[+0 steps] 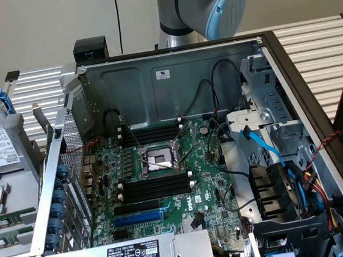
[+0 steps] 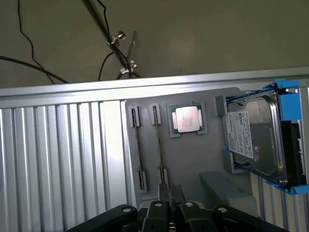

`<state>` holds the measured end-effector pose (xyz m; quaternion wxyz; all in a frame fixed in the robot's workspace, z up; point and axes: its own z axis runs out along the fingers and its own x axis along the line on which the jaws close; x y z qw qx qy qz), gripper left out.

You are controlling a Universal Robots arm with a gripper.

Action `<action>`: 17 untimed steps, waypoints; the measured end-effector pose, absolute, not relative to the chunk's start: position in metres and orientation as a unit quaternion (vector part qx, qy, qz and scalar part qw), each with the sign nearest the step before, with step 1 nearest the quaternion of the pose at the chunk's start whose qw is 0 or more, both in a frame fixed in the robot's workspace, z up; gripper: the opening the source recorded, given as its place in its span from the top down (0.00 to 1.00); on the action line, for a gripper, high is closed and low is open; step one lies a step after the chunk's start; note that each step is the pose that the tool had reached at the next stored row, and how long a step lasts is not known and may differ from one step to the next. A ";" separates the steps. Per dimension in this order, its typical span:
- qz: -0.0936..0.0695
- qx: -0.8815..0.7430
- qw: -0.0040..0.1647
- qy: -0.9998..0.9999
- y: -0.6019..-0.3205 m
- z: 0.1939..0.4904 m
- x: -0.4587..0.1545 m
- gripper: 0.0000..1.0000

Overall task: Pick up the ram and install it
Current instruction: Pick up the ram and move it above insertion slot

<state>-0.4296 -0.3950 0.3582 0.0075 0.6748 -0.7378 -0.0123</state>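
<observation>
The ram [image 2: 159, 145] stands on edge in the grey tray [image 2: 193, 159], just beside the processor [image 2: 187, 119], and your gripper [image 2: 169, 191] is still up away from it. You can't tell how wide the gripper stands. A second stick [image 2: 137, 145] stands alongside, and the hard drive [image 2: 256, 137] lies past the processor.

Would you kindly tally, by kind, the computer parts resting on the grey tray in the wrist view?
ram sticks: 2
processor chip: 1
hard drive: 1
Total: 4
</observation>
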 end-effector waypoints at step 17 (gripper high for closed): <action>-0.013 0.730 0.012 -0.683 -0.395 0.332 -0.428 0.82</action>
